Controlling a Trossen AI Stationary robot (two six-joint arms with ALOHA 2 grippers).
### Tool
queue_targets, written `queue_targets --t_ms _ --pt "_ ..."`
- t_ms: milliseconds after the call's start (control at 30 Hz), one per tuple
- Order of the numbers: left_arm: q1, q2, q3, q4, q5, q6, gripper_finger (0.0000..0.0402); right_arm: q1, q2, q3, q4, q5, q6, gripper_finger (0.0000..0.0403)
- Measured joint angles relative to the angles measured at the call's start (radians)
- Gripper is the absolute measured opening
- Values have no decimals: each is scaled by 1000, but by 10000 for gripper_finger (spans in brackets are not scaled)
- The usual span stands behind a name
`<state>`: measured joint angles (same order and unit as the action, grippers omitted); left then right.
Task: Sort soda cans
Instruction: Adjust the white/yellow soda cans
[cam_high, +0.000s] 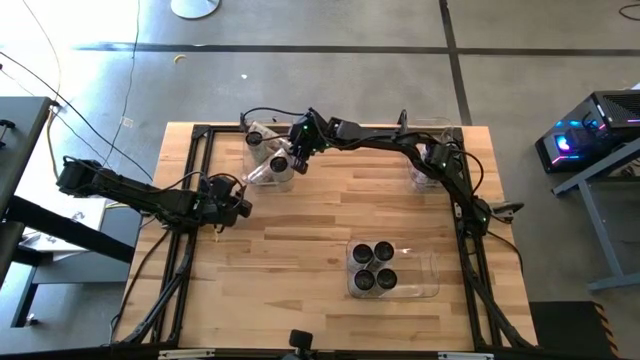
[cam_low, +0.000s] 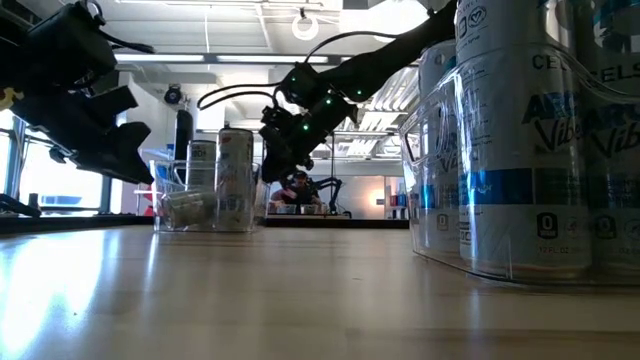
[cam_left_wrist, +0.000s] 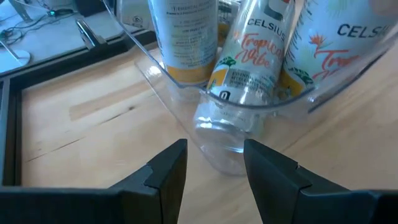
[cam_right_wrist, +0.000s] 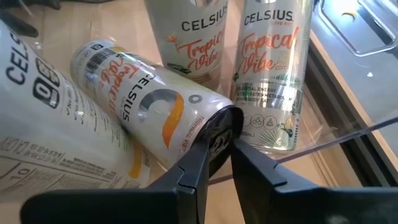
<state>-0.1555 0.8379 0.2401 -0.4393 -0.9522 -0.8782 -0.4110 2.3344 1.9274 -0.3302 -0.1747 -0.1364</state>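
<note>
At the desk's (cam_high: 300, 240) far edge, the right claw (cam_right_wrist: 217, 146) pinches the rim of a tipped Celsius can (cam_right_wrist: 146, 102) in a clear bin (cam_high: 270, 172). Nearby, the left claw (cam_left_wrist: 214, 165) hangs open. 4 cans (cam_high: 376, 267) fill half the near bin (cam_high: 425, 275).
</note>
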Motion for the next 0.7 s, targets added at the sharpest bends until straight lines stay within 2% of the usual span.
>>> queue_targets --t_ms 300,700 --pt "0 10 0 3 -4 -7 154 -1 3 0 25 -48 8 64" --pt "-1 108 2 61 -32 -7 154 16 3 -1 66 -70 27 64"
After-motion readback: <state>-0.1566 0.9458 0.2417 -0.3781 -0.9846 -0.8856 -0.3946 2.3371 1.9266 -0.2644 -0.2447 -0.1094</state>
